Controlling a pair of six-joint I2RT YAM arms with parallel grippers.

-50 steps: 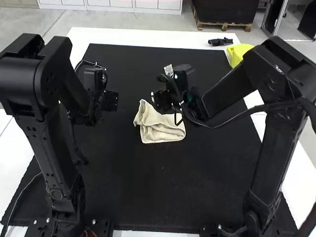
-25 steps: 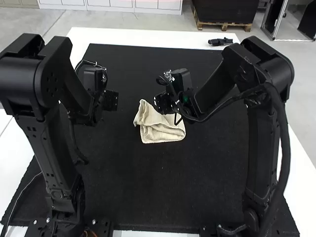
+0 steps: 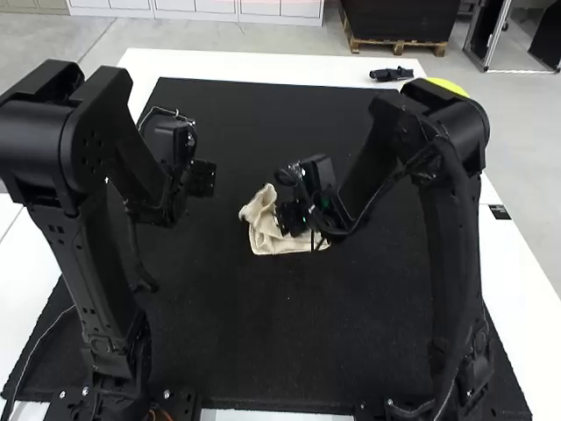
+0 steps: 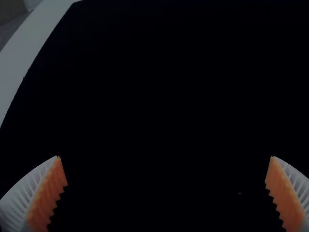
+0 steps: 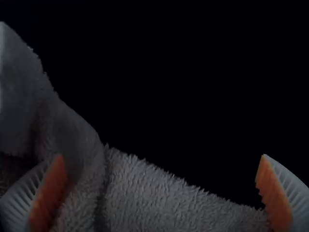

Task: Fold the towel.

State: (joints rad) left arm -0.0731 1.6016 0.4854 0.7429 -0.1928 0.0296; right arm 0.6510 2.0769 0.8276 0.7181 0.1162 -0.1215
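The cream towel (image 3: 262, 230) lies bunched on the black mat, with a raised fold at its left part in the high view. Over its right part is my right gripper (image 3: 294, 218). In the right wrist view the towel (image 5: 140, 193) spreads beneath and between the widely parted fingers of my right gripper (image 5: 162, 192). My left gripper (image 3: 203, 178) stays above the mat, to the left of the towel and apart from it. The left wrist view has my left gripper (image 4: 165, 193) open, with bare dark mat between its orange pads.
A black mat (image 3: 289, 333) covers most of the white table (image 3: 210, 66). A small black object (image 3: 391, 74) lies at the far edge. Behind the right arm, part of a yellow object (image 3: 449, 86) is visible.
The right arm has drawn in toward the middle, and its gripper has come down and nearer over the towel. The towel's raised part has shifted slightly. The left arm has barely moved.
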